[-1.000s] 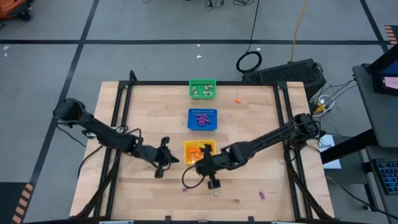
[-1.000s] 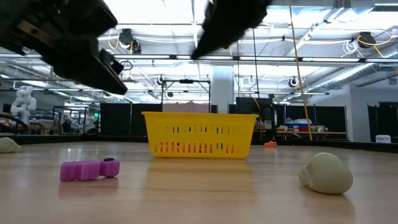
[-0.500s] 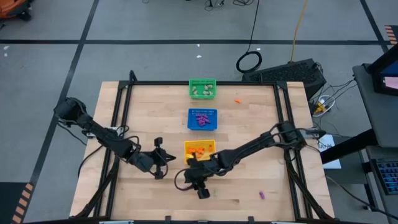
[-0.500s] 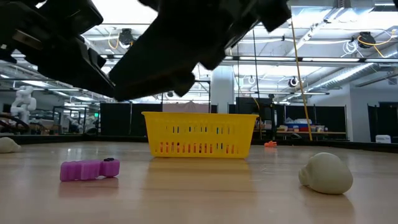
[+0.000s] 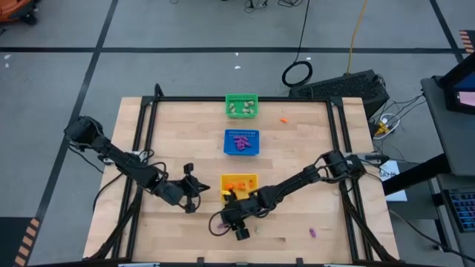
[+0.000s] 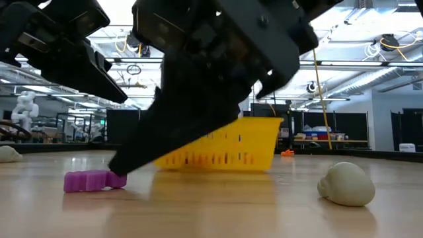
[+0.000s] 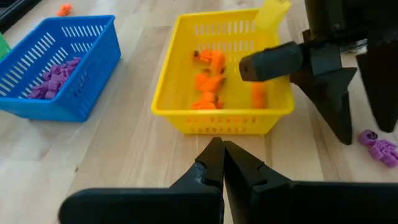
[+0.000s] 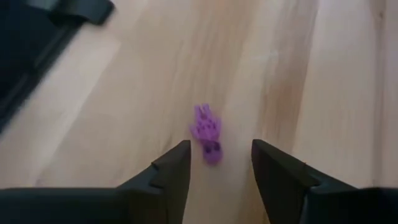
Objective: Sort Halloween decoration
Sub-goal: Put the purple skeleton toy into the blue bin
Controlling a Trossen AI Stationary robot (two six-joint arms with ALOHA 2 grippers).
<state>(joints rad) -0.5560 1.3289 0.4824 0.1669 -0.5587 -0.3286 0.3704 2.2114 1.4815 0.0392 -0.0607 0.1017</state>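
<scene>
A purple trinket [image 8: 207, 132] of the Halloween decoration lies on the wood near the table's front edge [image 6: 96, 180]. My right gripper [image 8: 221, 165] is open and low over it, one finger on each side, the trinket just ahead of the tips; I see no touch. In the low view one fingertip [image 6: 119, 170] comes down close beside the trinket. My left gripper [image 7: 219, 155] is shut and empty, held above the table left of the yellow basket [image 5: 239, 182]. That basket holds orange trinkets [image 7: 208, 81].
The blue basket [image 5: 242, 142] holds purple trinkets and the green basket [image 5: 241, 105] pale ones. Loose pieces: a pale skull [image 6: 347, 184], a purple one [image 5: 312, 232], an orange one [image 5: 283, 119]. My right arm passes over the yellow basket's near right corner [image 7: 273, 12]; the basket looks tipped [image 6: 264, 142].
My right gripper has come down from above the yellow basket toward the table's near edge and left, onto the spot of the purple trinket. In the low view the yellow basket's rim now slants where it stood level. My left gripper has swung slightly toward the near left.
</scene>
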